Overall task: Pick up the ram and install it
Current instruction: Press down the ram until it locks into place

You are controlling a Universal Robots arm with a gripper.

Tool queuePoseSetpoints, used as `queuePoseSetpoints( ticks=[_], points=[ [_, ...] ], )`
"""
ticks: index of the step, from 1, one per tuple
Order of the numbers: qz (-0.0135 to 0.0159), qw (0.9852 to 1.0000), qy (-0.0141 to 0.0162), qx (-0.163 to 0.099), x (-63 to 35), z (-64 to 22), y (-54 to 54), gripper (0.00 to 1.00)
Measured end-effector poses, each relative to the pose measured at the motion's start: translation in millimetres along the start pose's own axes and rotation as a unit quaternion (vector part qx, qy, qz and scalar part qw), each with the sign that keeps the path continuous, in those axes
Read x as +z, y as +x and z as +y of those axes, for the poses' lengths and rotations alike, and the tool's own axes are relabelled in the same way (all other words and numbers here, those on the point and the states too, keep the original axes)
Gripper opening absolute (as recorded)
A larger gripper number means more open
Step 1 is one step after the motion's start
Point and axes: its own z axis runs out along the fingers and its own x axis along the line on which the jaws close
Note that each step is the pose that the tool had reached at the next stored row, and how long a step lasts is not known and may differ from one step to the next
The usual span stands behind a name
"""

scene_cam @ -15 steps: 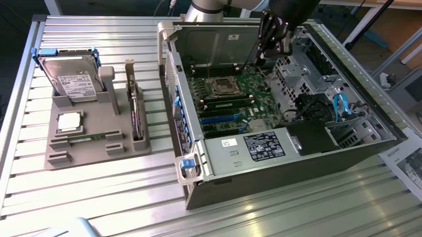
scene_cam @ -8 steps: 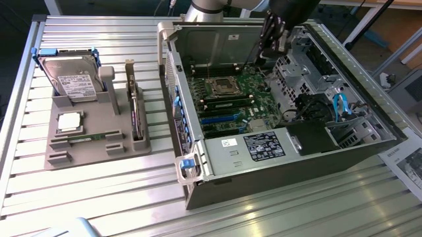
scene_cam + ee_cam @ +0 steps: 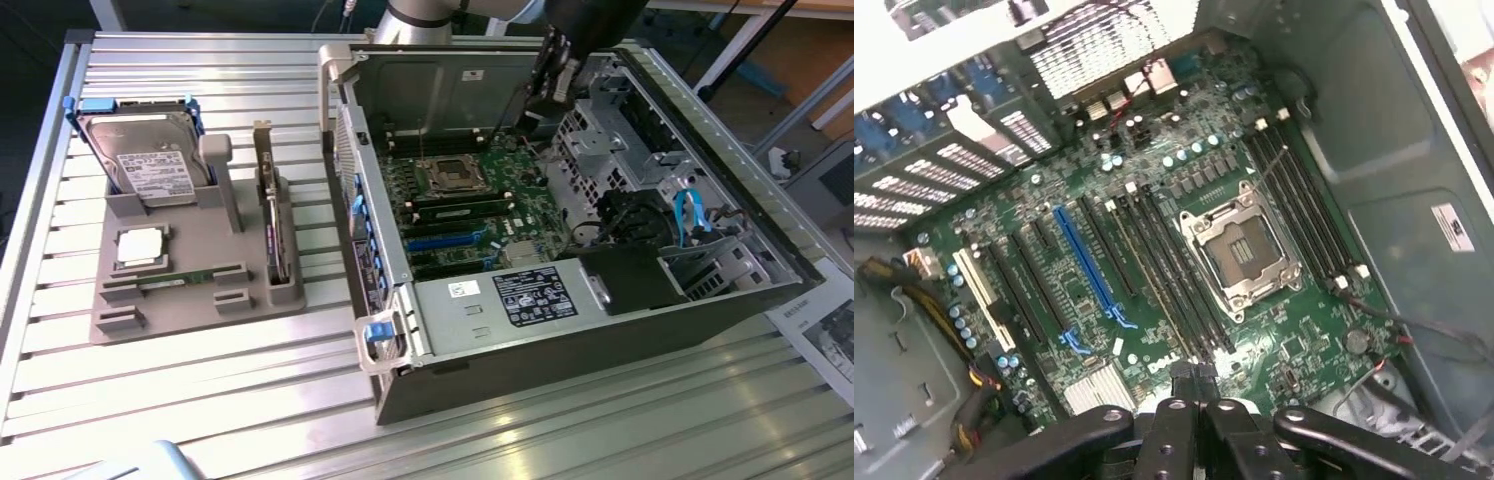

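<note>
The ram [image 3: 178,279] is a slim green stick lying in a slot near the front of the grey holder [image 3: 200,310], at the exterior view's left. My gripper [image 3: 557,88] hangs over the far side of the open computer case [image 3: 561,330], well away from the ram. In the wrist view the gripper [image 3: 1194,385] is shut with nothing between its black fingers [image 3: 1172,420]. It looks down on the green motherboard [image 3: 1084,290], near the long dark memory slots [image 3: 1154,260] beside the empty processor socket [image 3: 1239,248].
The holder also carries a hard drive [image 3: 147,160], a square silver processor chip [image 3: 140,247] and an upright expansion card [image 3: 274,235]. Inside the case are a drive cage [image 3: 601,140], a blue cable [image 3: 691,215] and a blue card slot [image 3: 1086,262]. Slatted metal table [image 3: 200,400] all around.
</note>
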Motion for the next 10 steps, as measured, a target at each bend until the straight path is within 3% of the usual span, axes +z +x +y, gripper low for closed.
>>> queuePoseSetpoints(
  ticks=[3,5,10],
  points=[
    [-0.0019,0.9993,0.0026,0.038,0.0,0.0,0.0,0.10],
    [-0.0037,0.9972,0.0051,0.074,0.1,0.0,0.0,0.10],
    [-0.0060,0.9927,0.0082,0.120,0.1,0.0,0.0,0.10]
  ],
)
